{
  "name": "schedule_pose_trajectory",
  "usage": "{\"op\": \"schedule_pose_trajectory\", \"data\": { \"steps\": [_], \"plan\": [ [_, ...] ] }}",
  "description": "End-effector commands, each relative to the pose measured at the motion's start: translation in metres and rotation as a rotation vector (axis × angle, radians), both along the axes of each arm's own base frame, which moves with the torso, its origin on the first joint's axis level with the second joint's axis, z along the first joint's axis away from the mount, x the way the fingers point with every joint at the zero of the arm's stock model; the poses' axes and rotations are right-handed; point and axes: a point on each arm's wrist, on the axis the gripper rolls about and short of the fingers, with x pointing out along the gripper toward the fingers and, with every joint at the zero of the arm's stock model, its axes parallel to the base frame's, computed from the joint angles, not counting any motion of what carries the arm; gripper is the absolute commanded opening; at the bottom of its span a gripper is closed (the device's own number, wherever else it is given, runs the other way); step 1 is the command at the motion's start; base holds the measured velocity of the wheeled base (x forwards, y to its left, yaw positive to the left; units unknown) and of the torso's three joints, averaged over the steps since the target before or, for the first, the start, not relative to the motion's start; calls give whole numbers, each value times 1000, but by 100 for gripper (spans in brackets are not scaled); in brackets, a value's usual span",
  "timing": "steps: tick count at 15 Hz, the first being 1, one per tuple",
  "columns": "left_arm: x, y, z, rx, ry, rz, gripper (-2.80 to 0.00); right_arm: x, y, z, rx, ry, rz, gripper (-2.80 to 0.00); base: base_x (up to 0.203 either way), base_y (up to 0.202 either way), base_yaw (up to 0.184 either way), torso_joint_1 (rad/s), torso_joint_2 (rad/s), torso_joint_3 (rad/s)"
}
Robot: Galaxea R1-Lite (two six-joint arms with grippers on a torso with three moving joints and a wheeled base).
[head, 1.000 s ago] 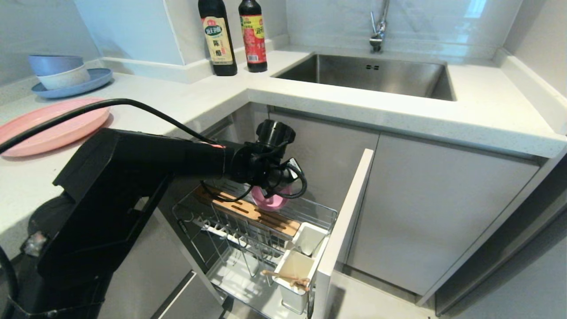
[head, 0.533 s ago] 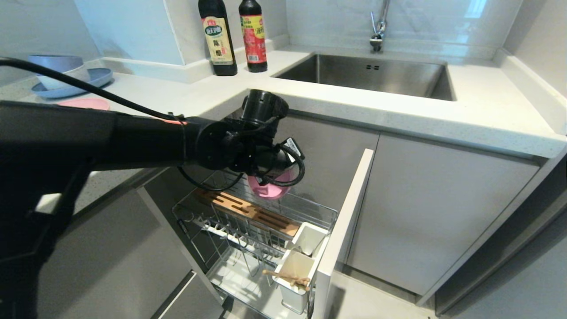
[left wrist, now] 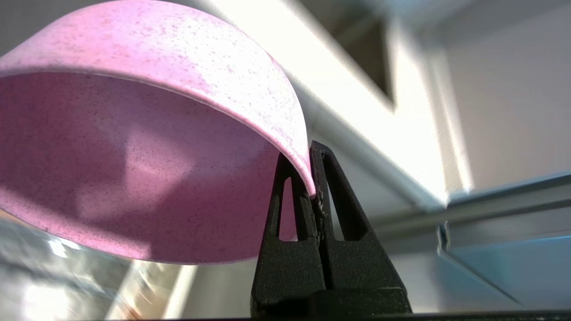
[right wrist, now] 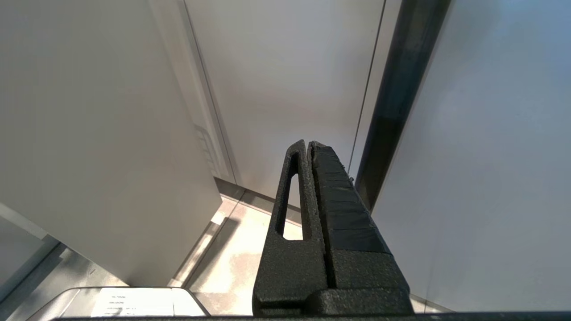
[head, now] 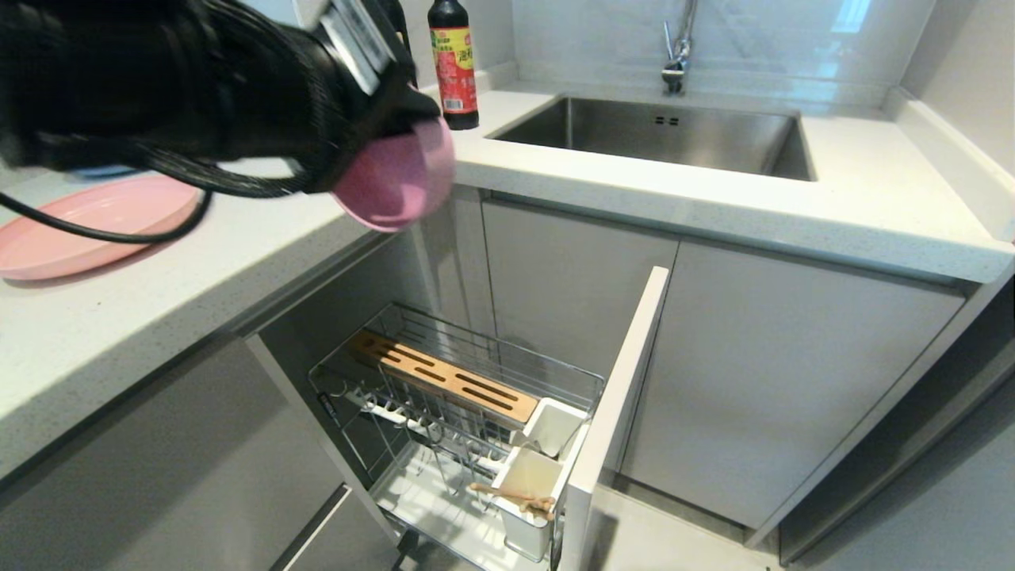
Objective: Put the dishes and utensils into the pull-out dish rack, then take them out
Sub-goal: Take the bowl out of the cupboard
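Note:
My left gripper (left wrist: 308, 154) is shut on the rim of the small pink bowl (head: 394, 178), which hangs high above the counter's corner, its open inside facing the camera. In the left wrist view the bowl (left wrist: 134, 147) fills the left half of the frame with its rim pinched between the fingers. The wide pink plate (head: 87, 226) lies on the counter at the left. The pull-out dish rack (head: 468, 412) stands open below, with wooden chopsticks (head: 511, 497) in its white utensil cup (head: 523, 484). The spoon is out of view. My right gripper (right wrist: 308, 145) is shut and empty, parked low beside grey cabinet fronts.
A dark sauce bottle (head: 453, 63) stands at the back of the counter next to the steel sink (head: 658, 131) and its tap (head: 676, 47). The rack's white cabinet front (head: 614, 404) juts out into the floor space. A blue dish (left wrist: 513, 267) shows in the head view.
My left arm has risen out of the rack with the pink bowl, up and to the left, to above the counter edge. The rack's back corner where the bowl was now stands bare.

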Motion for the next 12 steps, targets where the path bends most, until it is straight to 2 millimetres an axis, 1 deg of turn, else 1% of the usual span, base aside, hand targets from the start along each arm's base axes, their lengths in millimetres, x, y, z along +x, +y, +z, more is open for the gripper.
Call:
{"op": "schedule_pose_trajectory", "data": {
  "steps": [1, 3, 5, 8, 10, 11, 12],
  "plan": [
    [-37, 52, 37, 3, -171, 119, -280, 0, 0, 0, 0, 1, 1, -280, 0, 0, 0, 0, 0, 0],
    [-42, 92, 49, 62, -244, 310, -280, 0, 0, 0, 0, 1, 1, -280, 0, 0, 0, 0, 0, 0],
    [-53, 131, 56, 132, -299, 502, -280, 0, 0, 0, 0, 1, 1, -280, 0, 0, 0, 0, 0, 0],
    [-70, 181, 52, 292, -305, 794, -280, 0, 0, 0, 0, 1, 1, -280, 0, 0, 0, 0, 0, 0],
    [-79, 202, 43, 406, -254, 933, -280, 0, 0, 0, 0, 1, 1, -280, 0, 0, 0, 0, 0, 0],
    [-82, 212, 39, 469, -190, 984, -280, 0, 0, 0, 0, 1, 1, -280, 0, 0, 0, 0, 0, 0],
    [-87, 218, 37, 510, -105, 982, -280, 0, 0, 0, 0, 1, 1, -280, 0, 0, 0, 0, 0, 0]
  ]
}}
